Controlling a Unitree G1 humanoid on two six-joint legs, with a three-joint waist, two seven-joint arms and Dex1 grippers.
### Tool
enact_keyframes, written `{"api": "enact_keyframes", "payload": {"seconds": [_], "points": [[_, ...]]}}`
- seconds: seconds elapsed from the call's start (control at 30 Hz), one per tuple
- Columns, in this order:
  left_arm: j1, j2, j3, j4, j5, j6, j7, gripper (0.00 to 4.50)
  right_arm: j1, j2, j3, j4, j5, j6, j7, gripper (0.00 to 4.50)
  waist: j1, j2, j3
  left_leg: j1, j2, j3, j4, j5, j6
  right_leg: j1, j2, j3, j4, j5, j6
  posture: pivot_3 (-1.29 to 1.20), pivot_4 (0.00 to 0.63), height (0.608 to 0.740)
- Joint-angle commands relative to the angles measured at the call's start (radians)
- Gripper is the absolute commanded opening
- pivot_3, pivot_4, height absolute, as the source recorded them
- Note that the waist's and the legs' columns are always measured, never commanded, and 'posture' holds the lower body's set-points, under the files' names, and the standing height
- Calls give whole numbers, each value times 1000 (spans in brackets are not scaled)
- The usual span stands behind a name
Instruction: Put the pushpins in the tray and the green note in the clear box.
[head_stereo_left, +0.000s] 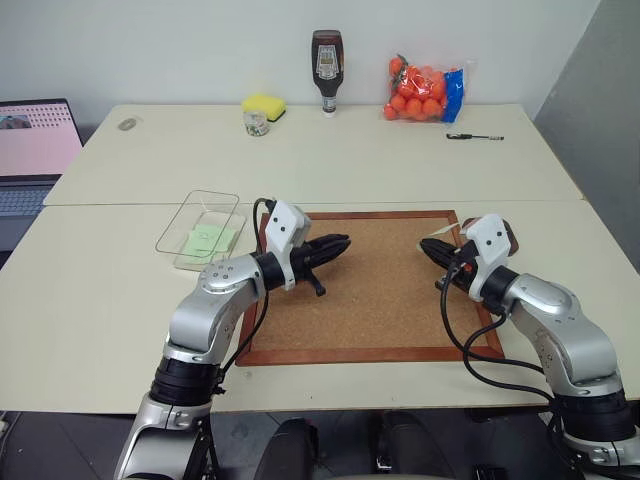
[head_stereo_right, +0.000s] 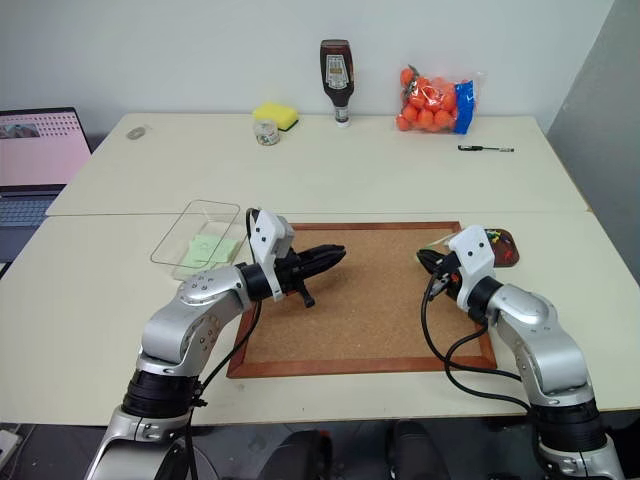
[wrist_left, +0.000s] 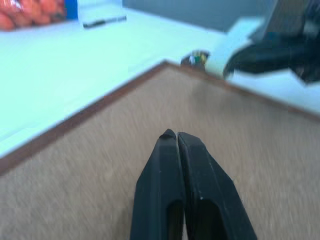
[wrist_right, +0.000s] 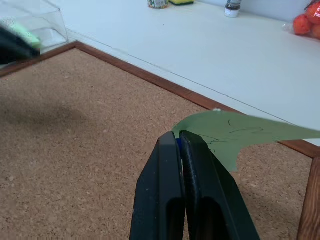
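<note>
Centrally laid out on a pale table: corkboard (head_stereo_left: 380, 290), wood-framed, taking up mid-frame. Hovering over its left part, left gripper (head_stereo_left: 345, 242), pointing toward the right of the frame, fingers pressed together with nothing between them and clear of the cork below. Facing it from the right side of the board, right gripper (wrist_right: 179, 135), fingers likewise pressed tight, apparently pinching the near edge of the note (wrist_right: 235, 132) at their tips. Hard to tell whether paper alone or something small and blue with it. Fanning out beyond the fingertips, that note, pale green with faint pen marks, lifted above the cork near the board's upper right corner. Well apart, the two grippers, tips aimed at each other across bare cork. Sitting just left of the board's upper left corner, clear box (head_stereo_left: 200, 195), with a second green slip (head_stereo_left: 210, 238) lying flat inside. Tucked behind the right gripper, just off the board's upper right corner, tray (head_stereo_right: 508, 250), dark reddish – pushpins (head_stereo_right: 492, 236) in it, a few coloured heads showing. Ranged along the far edge: sauce bottle (head_stereo_left: 327, 70), bag of oranges (head_stereo_left: 422, 90), pen (head_stereo_left: 474, 136).
</note>
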Motion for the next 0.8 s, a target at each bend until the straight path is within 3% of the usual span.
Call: {"api": "enact_keyframes", "payload": {"seconds": [0.03, 0.2, 0.4, 0.8], "points": [[-46, -5, 4, -50, -59, 13, -40, 1124, -16, -24, 25, -34, -39, -27, 3, 0, 1, 0, 0, 0, 0, 0, 0, 0, 0, 0, 0, 0, 0, 0, 0, 0, 150, 740], [-53, 7, -59, -67, -22, -48, -82, 2180, -19, -30, 58, -42, -78, -33, 0, 0, 1, 0, 0, 0, 0, 0, 0, 0, 0, 0, 0, 0, 0, 0, 0, 0, 150, 740], [-73, -28, -143, 18, 128, -291, -67, 3307, -34, -25, 82, -56, -95, -20, 3, 0, 1, 0, 0, 0, 0, 0, 0, 0, 0, 0, 0, 0, 0, 0, 0, 0, 150, 740], [-143, -195, -205, 216, 188, -404, -37, 3307, -44, -19, 109, -74, -99, -2, 8, 0, 2, 0, 0, 0, 0, 0, 0, 0, 0, 0, 0, 0, 0, 0, 0, 0, 150, 740]]}}
